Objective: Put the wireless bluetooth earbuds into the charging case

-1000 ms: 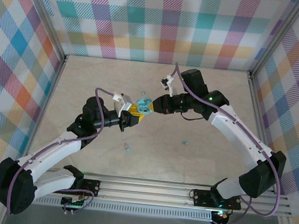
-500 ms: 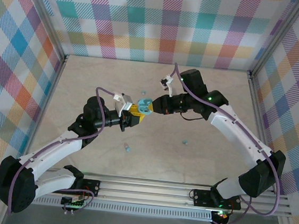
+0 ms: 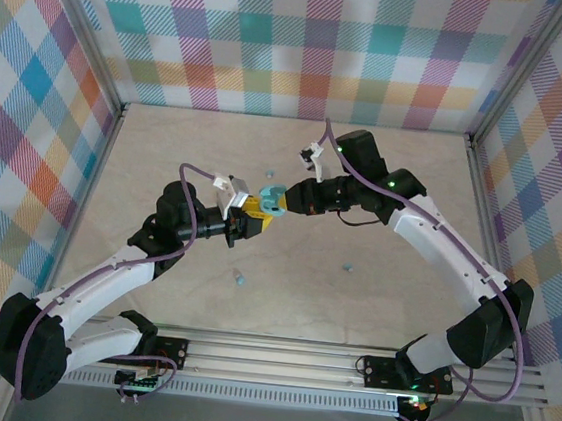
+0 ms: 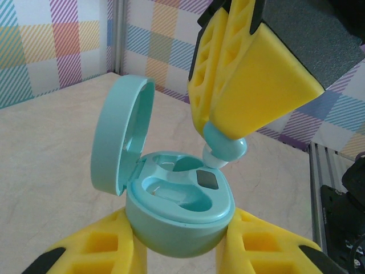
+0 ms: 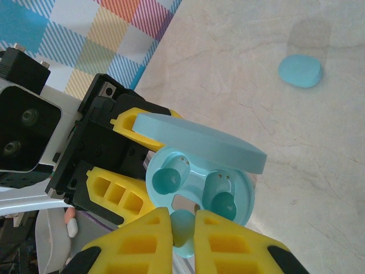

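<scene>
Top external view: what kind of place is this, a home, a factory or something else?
Probably a robot test cell in a laboratory, not a home. The left arm and the right arm are bolted to a metal rail, and the table is boxed in by checked panels on aluminium posts.

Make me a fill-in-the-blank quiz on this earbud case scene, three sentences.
1. The left hand grips the charging case, whose lid stands ____.
2. The right hand pinches one ____ close above the case.
3. A loose light blue earbud lies on the ____.
Missing words: open; earbud; table.
</scene>
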Robot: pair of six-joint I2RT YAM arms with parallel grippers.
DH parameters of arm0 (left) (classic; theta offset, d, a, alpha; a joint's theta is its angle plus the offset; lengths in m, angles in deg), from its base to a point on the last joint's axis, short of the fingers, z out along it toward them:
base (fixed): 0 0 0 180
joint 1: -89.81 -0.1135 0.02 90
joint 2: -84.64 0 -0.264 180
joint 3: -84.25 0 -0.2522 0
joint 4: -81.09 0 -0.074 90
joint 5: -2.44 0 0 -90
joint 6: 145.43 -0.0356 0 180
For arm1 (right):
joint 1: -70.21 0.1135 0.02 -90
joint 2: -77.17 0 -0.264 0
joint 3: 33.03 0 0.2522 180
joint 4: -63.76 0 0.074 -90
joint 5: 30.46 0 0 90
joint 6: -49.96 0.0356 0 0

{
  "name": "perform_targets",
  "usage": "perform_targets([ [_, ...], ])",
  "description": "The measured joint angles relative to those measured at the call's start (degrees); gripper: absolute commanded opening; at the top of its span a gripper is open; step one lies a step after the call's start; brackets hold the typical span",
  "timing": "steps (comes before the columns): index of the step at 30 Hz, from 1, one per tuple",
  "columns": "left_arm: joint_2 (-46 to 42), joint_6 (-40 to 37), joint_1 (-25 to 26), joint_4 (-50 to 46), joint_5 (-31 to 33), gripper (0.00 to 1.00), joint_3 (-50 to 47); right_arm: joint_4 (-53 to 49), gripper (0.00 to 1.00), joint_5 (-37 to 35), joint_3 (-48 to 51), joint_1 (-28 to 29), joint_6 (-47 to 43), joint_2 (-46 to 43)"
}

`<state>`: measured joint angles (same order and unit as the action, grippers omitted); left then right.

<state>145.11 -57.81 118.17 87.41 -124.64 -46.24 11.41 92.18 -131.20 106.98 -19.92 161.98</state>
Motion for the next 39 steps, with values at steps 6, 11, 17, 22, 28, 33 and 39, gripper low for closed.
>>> perform_targets([
  [6, 0.0, 0.0, 0.0, 0.0, -0.4, 0.01, -0.1, 0.0, 0.13, 0.0, 0.0, 0.0, 0.0, 0.4],
  [11, 0.0, 0.1, 0.0, 0.0, -0.6, 0.01, -0.4, 0.0, 0.13, 0.0, 0.0, 0.0, -0.7, 0.8],
  [17, 0.0, 0.1, 0.0, 0.0, -1.0, 0.01, -0.4, 0.0, 0.13, -0.3, -0.2, 0.0, -1.6, 1.0],
  [22, 0.0, 0.2, 0.1, 0.1, -1.4, 0.01, -0.4, -0.1, 0.13, -0.7, -0.3, 0.0, -2.3, 1.6],
  [28, 0.0, 0.2, 0.1, 0.2, -1.4, 0.01, -0.4, -0.5, 0.15, -0.5, -1.2, 0.0, -2.8, 2.1],
  [33, 0.0, 0.2, 0.1, 0.5, -1.4, 0.01, -0.4, -0.6, 0.19, -0.2, -1.3, 0.0, -3.1, 2.4],
  [39, -0.3, 0.2, 0.1, 0.4, -1.4, 0.01, -0.4, -0.9, 0.25, 0.1, -1.3, 0.0, -4.6, 2.4],
])
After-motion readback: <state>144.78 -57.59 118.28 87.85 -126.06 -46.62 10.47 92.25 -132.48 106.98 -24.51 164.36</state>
